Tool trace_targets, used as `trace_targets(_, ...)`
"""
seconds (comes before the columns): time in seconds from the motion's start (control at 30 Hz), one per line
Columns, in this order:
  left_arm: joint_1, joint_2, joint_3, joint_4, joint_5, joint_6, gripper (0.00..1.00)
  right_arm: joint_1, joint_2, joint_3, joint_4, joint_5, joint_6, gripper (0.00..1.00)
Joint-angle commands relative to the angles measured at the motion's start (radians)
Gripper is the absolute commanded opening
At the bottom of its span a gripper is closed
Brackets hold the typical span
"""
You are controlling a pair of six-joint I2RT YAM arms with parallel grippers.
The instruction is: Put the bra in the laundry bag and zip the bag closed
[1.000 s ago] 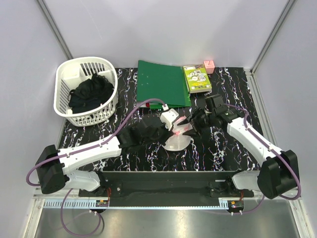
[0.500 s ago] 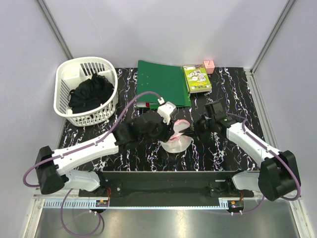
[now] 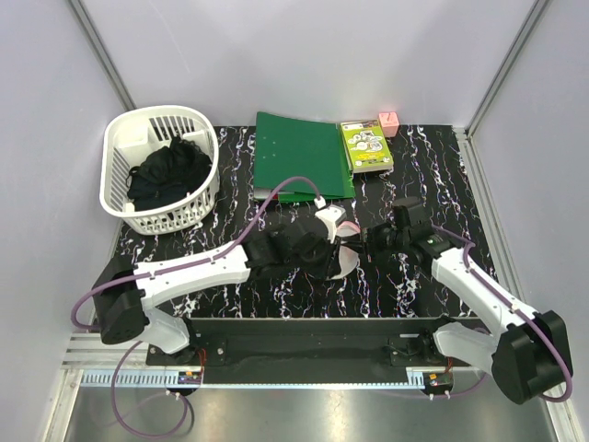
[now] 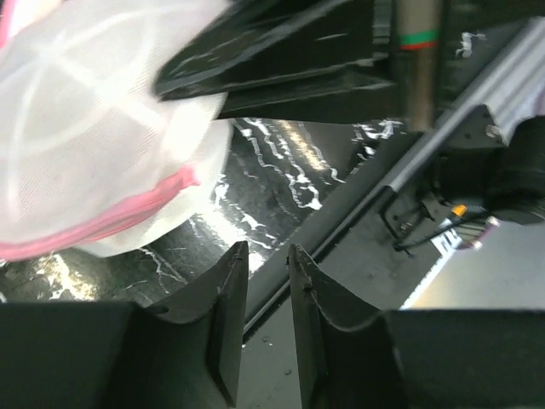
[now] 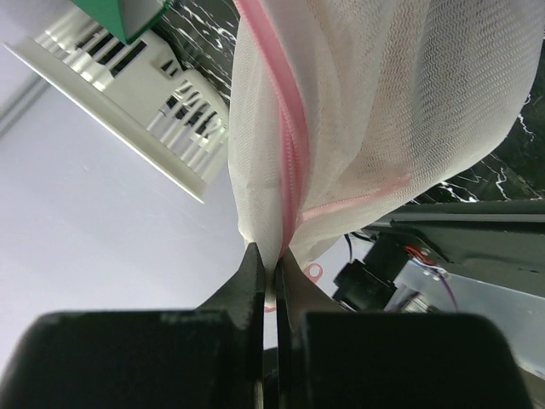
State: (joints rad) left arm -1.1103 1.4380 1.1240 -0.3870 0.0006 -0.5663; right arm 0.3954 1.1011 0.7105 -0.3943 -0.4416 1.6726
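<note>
The laundry bag (image 3: 347,260) is a white mesh pouch with pink zipper trim, held up over the table's middle between the two grippers. In the right wrist view the laundry bag (image 5: 383,102) hangs in front of my right gripper (image 5: 271,256), whose jaws are shut on its mesh edge beside the pink zipper. My right gripper (image 3: 366,241) sits at the bag's right side. My left gripper (image 3: 336,269) is at the bag's near-left side. In the left wrist view the left gripper (image 4: 266,256) stands open by a narrow gap with nothing in it, the laundry bag (image 4: 94,153) up-left of it. The bra is hidden.
A white slotted basket (image 3: 161,170) with black clothes stands at the back left. A green folder (image 3: 304,157), a green box (image 3: 366,145) and a small pink item (image 3: 388,123) lie along the back. The table's front rail (image 4: 443,128) runs close ahead of the left fingers.
My right gripper has shut on the bag's edge. My left gripper has opened a little and moved right and nearer. The bag has shifted slightly right.
</note>
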Motion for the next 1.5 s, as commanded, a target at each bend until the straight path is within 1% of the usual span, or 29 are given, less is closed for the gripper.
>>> trace_targets(0.0,-0.014,0.013,0.057,0.005,-0.178,-0.012,0.28,0.005,-0.047,-0.028,0.037,0.047,0.102,0.00)
trace_targets(0.07,-0.026,0.027,0.060,0.014,-0.235,-0.001,0.27,0.005,-0.055,-0.032,0.038,0.053,0.110,0.00)
trace_targets(0.1,-0.031,0.033,0.060,0.019,-0.291,0.005,0.26,0.005,-0.058,-0.032,0.037,0.056,0.117,0.00)
trace_targets(0.2,-0.039,0.053,0.063,0.045,-0.341,0.006,0.28,0.005,-0.058,-0.029,0.041,0.069,0.134,0.00)
trace_targets(0.33,-0.048,0.058,0.048,0.117,-0.364,0.017,0.32,0.005,-0.041,-0.010,0.041,0.070,0.128,0.00)
trace_targets(0.43,-0.051,0.070,0.053,0.114,-0.412,0.022,0.33,0.006,-0.035,-0.002,0.041,0.067,0.130,0.00)
trace_targets(0.6,-0.052,0.094,0.062,0.135,-0.439,0.048,0.33,0.005,-0.035,0.000,0.041,0.066,0.133,0.00)
trace_targets(0.7,-0.051,0.111,0.082,0.125,-0.453,0.046,0.28,0.007,-0.035,-0.002,0.040,0.069,0.138,0.00)
trace_targets(0.73,-0.049,0.114,0.085,0.117,-0.459,0.046,0.23,0.008,-0.037,-0.003,0.040,0.067,0.139,0.00)
trace_targets(0.8,-0.049,0.111,0.085,0.119,-0.473,0.046,0.17,0.008,-0.038,-0.005,0.041,0.069,0.142,0.00)
trace_targets(0.83,-0.046,0.111,0.085,0.119,-0.475,0.046,0.11,0.008,-0.040,-0.008,0.041,0.070,0.142,0.00)
trace_targets(0.87,-0.048,0.108,0.085,0.117,-0.485,0.046,0.07,0.008,-0.043,-0.009,0.040,0.072,0.141,0.00)
trace_targets(0.93,-0.043,0.102,0.074,0.114,-0.496,0.049,0.00,0.008,-0.046,-0.014,0.040,0.073,0.134,0.00)
trace_targets(0.97,-0.040,0.093,0.071,0.112,-0.493,0.055,0.00,0.008,-0.044,-0.014,0.040,0.073,0.109,0.00)
trace_targets(1.03,-0.014,0.082,0.068,0.076,-0.481,0.054,0.00,0.010,-0.043,-0.020,0.037,0.067,0.073,0.00)
trace_targets(1.1,0.009,0.052,0.039,0.051,-0.413,0.063,0.00,0.007,-0.044,-0.028,0.032,0.066,-0.008,0.00)
trace_targets(1.13,0.038,0.033,0.025,0.042,-0.390,0.063,0.00,0.007,-0.055,-0.039,0.020,0.070,-0.036,0.00)
trace_targets(1.17,0.053,0.016,-0.013,0.042,-0.331,0.065,0.00,0.007,-0.058,-0.046,0.017,0.073,-0.077,0.00)
trace_targets(1.23,0.108,-0.043,-0.055,0.040,-0.274,0.063,0.00,0.005,-0.076,-0.071,0.009,0.070,-0.099,0.00)
trace_targets(1.27,0.127,-0.063,-0.075,0.042,-0.204,0.065,0.00,0.003,-0.084,-0.078,0.009,0.070,-0.103,0.00)
trace_targets(1.33,0.177,-0.109,-0.127,0.051,-0.127,0.077,0.00,0.005,-0.087,-0.085,0.009,0.067,-0.114,0.00)
trace_targets(1.37,0.193,-0.123,-0.142,0.051,-0.050,0.091,0.00,0.003,-0.086,-0.079,0.008,0.069,-0.129,0.00)
trace_targets(1.47,0.237,-0.159,-0.205,0.059,0.064,0.120,0.00,0.000,-0.060,-0.031,0.008,0.080,-0.200,0.00)
